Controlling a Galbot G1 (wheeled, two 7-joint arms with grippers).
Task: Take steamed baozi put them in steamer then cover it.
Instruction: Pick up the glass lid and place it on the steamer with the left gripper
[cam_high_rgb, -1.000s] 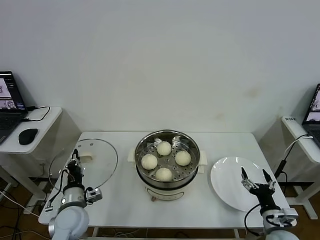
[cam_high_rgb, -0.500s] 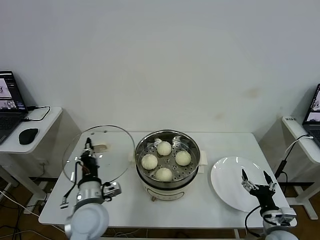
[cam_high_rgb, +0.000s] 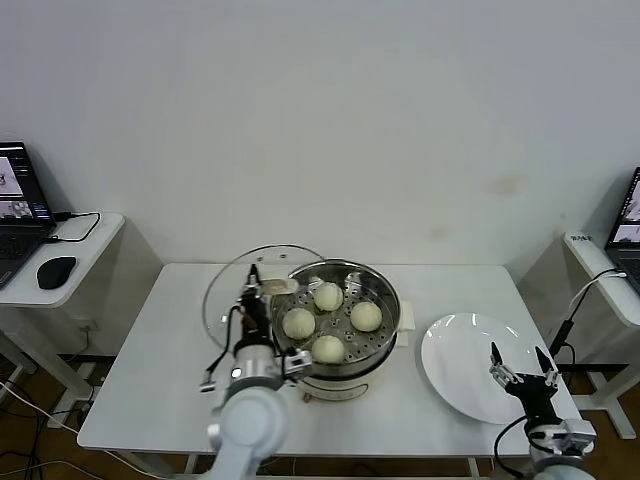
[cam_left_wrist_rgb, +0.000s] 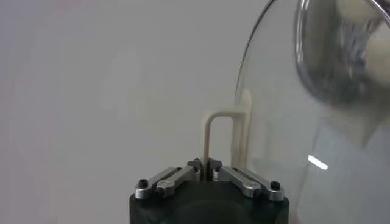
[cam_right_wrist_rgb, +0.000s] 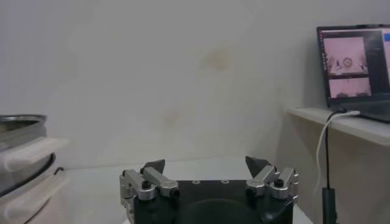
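The glass lid is held by its handle in the clenched left hand, overlapping the steamer's left rim. Four buns are seen inside from the head view only. The right hand is spread open over the plate.

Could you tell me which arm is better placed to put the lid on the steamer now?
The left. Its gripper is shut on the lid's handle, with the lid held up at the steamer's left rim. The right gripper is open and empty over the plate.
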